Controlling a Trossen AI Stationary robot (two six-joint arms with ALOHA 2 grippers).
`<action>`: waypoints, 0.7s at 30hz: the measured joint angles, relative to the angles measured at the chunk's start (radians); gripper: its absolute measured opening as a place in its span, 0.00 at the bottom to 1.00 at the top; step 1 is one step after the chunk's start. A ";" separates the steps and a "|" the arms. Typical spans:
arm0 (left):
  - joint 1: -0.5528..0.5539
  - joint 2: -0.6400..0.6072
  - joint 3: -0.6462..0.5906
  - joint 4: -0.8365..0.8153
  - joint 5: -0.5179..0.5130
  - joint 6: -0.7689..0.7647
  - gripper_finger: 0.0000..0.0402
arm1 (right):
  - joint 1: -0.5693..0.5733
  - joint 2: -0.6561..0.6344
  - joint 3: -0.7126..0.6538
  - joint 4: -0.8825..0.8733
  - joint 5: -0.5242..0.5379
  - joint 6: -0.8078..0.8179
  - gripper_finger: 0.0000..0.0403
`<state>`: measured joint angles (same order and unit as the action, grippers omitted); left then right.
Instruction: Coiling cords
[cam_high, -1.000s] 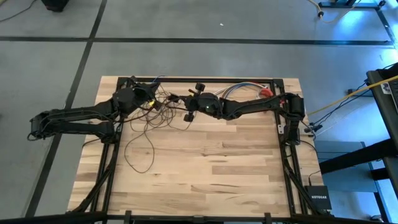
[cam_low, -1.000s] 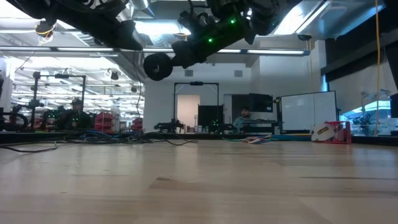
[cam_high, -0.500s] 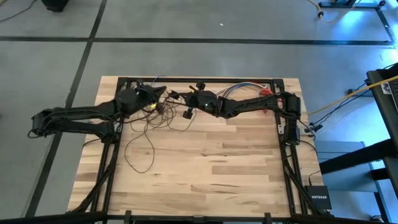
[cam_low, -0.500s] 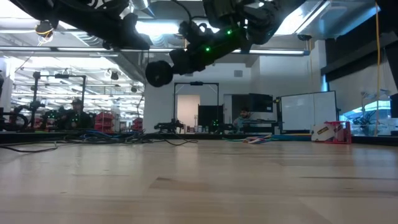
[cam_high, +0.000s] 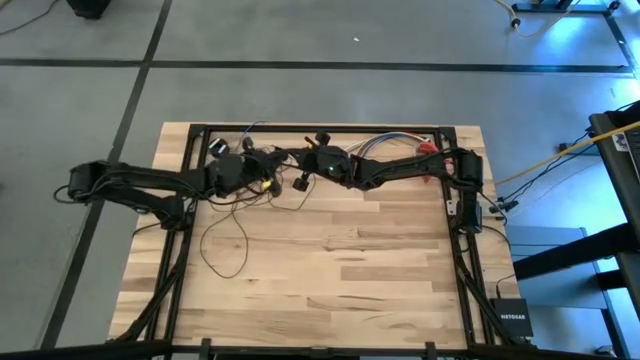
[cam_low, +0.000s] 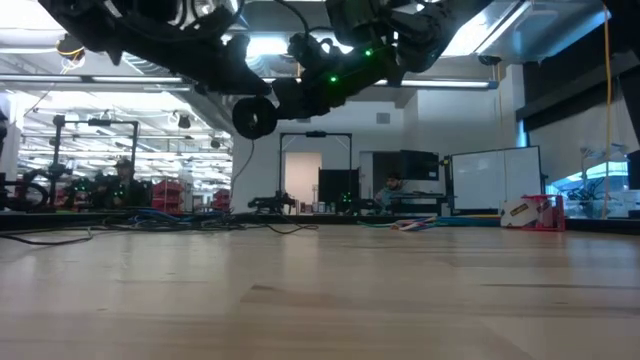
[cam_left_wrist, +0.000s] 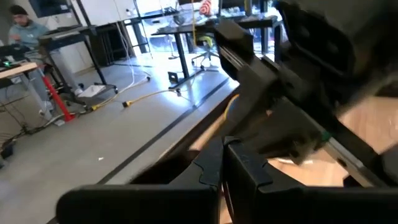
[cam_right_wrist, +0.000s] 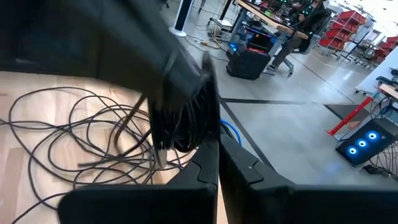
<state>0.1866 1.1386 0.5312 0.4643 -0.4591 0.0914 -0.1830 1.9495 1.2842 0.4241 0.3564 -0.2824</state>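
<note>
Up at the far edge of the table, the left gripper hangs over the tangle with its fingers pressed together; whether they pinch a strand I cannot tell. The cords sprawl in loose loops left of centre, their long run trailing from the far tangle toward the near side. Just right, the right gripper has its fingers closed too, wire bunched at their tips.

The high camera looks straight down on the whole bench, while the low one sits at bench-top level, facing the room beyond. Both wrist cameras ride close above the bench's far edge, sharing the floor behind it.
</note>
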 joint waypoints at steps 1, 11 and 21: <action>-0.004 0.015 0.000 0.007 0.000 0.000 0.02 | -0.001 0.000 0.000 0.001 0.000 0.006 0.01; -0.010 0.080 0.001 -0.001 -0.002 0.056 0.02 | -0.001 0.002 -0.003 0.028 0.000 0.019 0.01; -0.010 0.019 0.001 -0.066 -0.045 0.194 0.02 | -0.001 0.002 -0.002 0.020 0.005 0.020 0.01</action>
<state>0.1765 1.1578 0.5320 0.3987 -0.5037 0.2854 -0.1837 1.9514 1.2827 0.4441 0.3615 -0.2623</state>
